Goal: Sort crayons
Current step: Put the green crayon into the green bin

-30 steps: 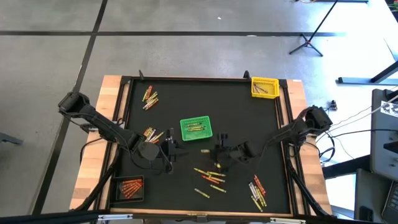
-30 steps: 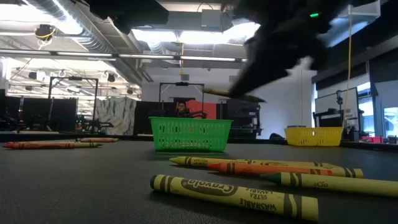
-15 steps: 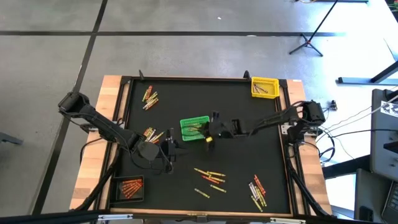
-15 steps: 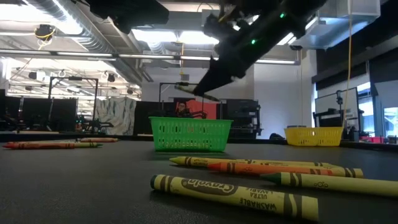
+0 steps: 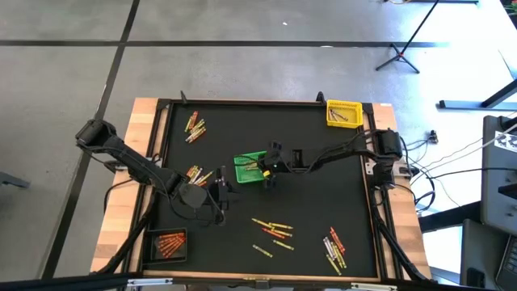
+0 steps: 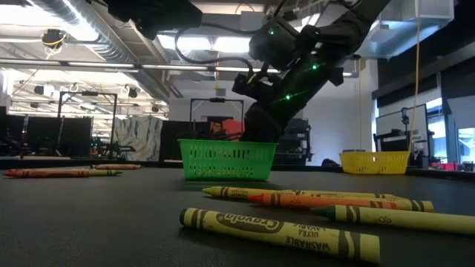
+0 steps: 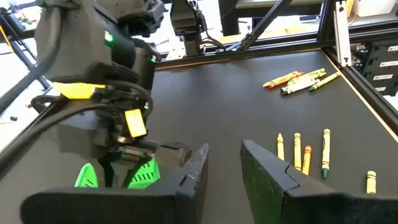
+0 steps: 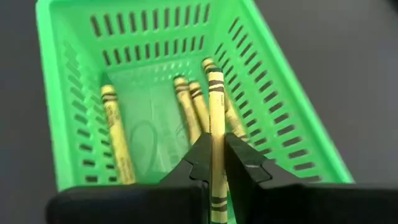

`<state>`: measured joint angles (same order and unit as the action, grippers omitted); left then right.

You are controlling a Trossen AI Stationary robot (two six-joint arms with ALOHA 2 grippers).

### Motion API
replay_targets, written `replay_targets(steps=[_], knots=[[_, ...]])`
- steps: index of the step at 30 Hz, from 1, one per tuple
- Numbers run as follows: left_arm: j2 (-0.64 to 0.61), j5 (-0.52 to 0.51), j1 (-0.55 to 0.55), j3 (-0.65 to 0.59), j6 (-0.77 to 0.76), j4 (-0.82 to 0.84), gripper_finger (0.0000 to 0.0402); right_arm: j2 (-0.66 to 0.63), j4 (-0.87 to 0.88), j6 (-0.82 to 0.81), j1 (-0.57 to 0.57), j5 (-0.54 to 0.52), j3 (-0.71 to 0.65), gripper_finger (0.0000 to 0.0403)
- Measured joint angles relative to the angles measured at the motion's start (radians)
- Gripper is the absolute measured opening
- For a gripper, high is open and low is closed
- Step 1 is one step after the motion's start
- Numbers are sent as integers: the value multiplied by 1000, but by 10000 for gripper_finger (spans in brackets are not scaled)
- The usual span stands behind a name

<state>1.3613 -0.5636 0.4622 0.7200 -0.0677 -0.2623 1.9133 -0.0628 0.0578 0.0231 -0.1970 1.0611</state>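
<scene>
My right gripper [image 8: 216, 158] hangs over the green basket [image 5: 250, 167], shut on a yellow-green crayon [image 8: 216, 112]. Several like crayons [image 8: 115, 134] lie on the floor of that basket [image 8: 292, 124]. In the low view the right gripper [image 6: 256, 122] dips behind the basket's [image 6: 227, 160] rim. My left gripper [image 5: 220, 191] waits just left of the basket near the table's middle, open and with nothing between its fingers [image 7: 224, 168]. Loose crayons lie flat in groups on the black mat [image 5: 272, 230] [image 5: 334, 246] [image 5: 198, 174] [image 5: 195, 127]. My right gripper pinches the crayon between its two fingers [image 8: 239, 165], behind the crayon's middle [image 8: 216, 146]. The crayon lies along the fingers, which slant down from the table's right. Its front end [image 8: 215, 78] reaches out over the basket's inside, lifted clear of the mat.
A yellow basket [image 5: 342, 112] stands at the far right corner, and a black basket with red and orange crayons [image 5: 169, 243] at the near left. Crayons lie close before the low camera [image 6: 278, 230]. The mat's middle right is bare.
My right gripper has carried the crayon from above the table's middle toward the left and far edge and down, and now hangs over the green basket. It has stayed shut on the crayon.
</scene>
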Motion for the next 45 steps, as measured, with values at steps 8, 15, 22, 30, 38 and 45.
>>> replay_targets(steps=[8, 15, 22, 30, 38, 45], knots=[[0, -1, 0, 0, 0, 0, 80, 1, 3, 0, -2, 3, 0, 26], [0, -1, 0, 0, 0, -1, 80, 1, 2, 0, -3, 3, 0, 26], [0, -1, 0, 0, 0, -1, 80, 1, 0, 0, -3, 6, 0, 43], [0, -1, 0, 0, 0, -1, 80, -10, 5, 0, -3, 7, 0, 122], [0, 0, 0, 0, 0, 0, 80, -103, 59, -2, -41, 6, 0, 128], [0, 0, 0, 0, 0, -1, 80, -228, 206, -95, -196, 7, 1, 122]])
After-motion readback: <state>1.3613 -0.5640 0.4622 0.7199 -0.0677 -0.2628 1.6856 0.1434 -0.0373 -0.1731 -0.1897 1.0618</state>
